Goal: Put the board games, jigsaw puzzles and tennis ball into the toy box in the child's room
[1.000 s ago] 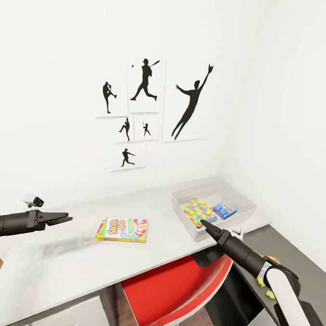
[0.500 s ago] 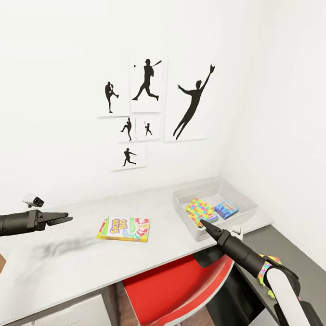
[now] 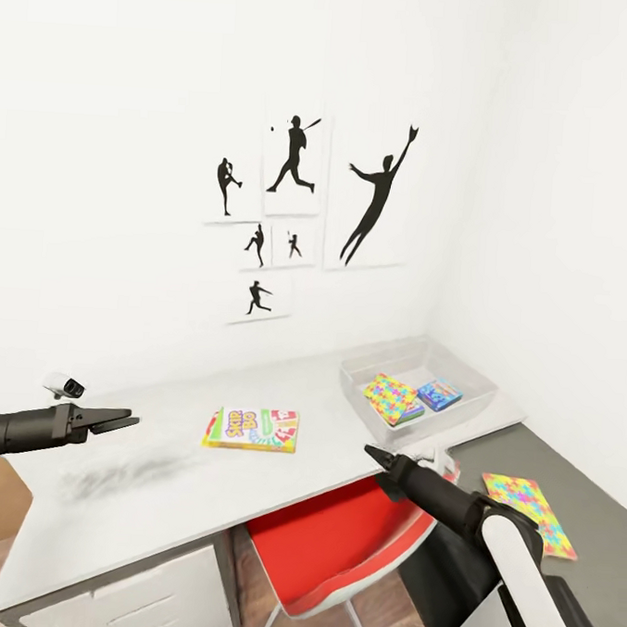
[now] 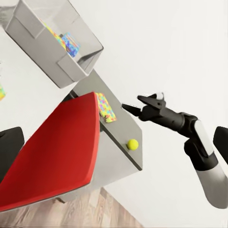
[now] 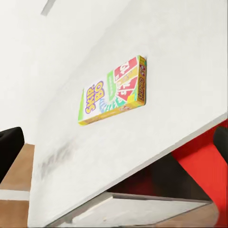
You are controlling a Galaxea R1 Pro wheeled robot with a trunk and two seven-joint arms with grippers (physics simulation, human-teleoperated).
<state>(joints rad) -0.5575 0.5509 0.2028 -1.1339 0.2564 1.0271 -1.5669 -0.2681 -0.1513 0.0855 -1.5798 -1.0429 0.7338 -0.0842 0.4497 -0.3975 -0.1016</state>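
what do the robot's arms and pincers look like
Both arms are matte black and tubular, tapering to slim, pointed black pincers: the left pincer and the right pincer. The right arm has a smooth white shell on its forearm. No cables or markings are visible.

Yellow-green Skip-Bo box [image 3: 252, 428], mosaic puzzle [image 3: 529, 501], red chair [image 3: 336, 547], pale grey toy box [image 3: 366, 370], apparently blue small box [image 3: 438, 394]

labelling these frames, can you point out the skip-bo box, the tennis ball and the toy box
Skip-Bo box [image 3: 252, 428], head view, middle of its printed lid.
Tennis ball [image 4: 132, 144], left wrist view, centre of the ball.
Toy box [image 3: 370, 413], head view, near rim.
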